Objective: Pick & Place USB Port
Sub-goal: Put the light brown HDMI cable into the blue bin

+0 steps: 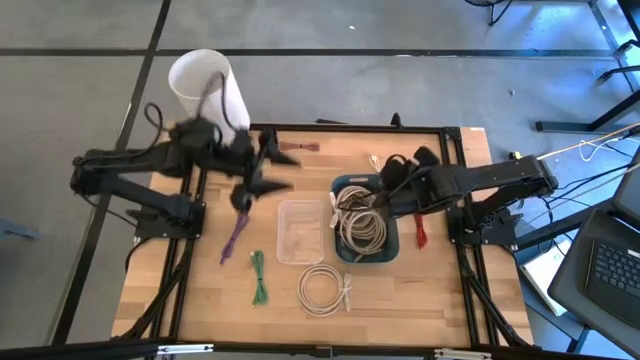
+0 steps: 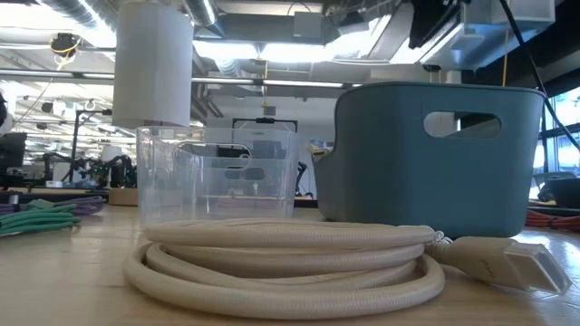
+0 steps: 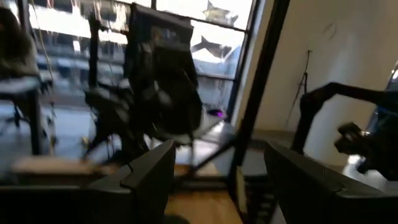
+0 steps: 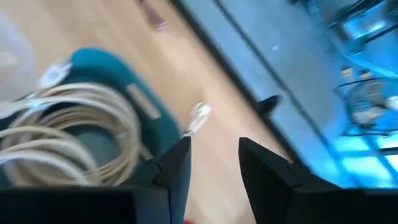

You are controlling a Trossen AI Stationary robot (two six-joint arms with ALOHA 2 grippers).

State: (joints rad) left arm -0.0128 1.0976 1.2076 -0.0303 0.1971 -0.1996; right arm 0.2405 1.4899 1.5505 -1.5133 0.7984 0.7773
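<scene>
Beige cables in teal bin

Left gripper: arm reaching inward from the left, fingers spread, empty. Right gripper: arm reaching inward from the right, fingers parted, empty.

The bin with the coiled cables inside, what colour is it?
Teal blue bin, clearest in the low view.

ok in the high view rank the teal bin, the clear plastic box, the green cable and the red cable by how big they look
1. Teal plastic bin, holding beige cable coils.
2. Clear plastic box, clearly narrower than the bin.
3. Green cable bundle and red cable: both thin and short; too alike to rank, and the right arm may hide part of the red one.
</scene>
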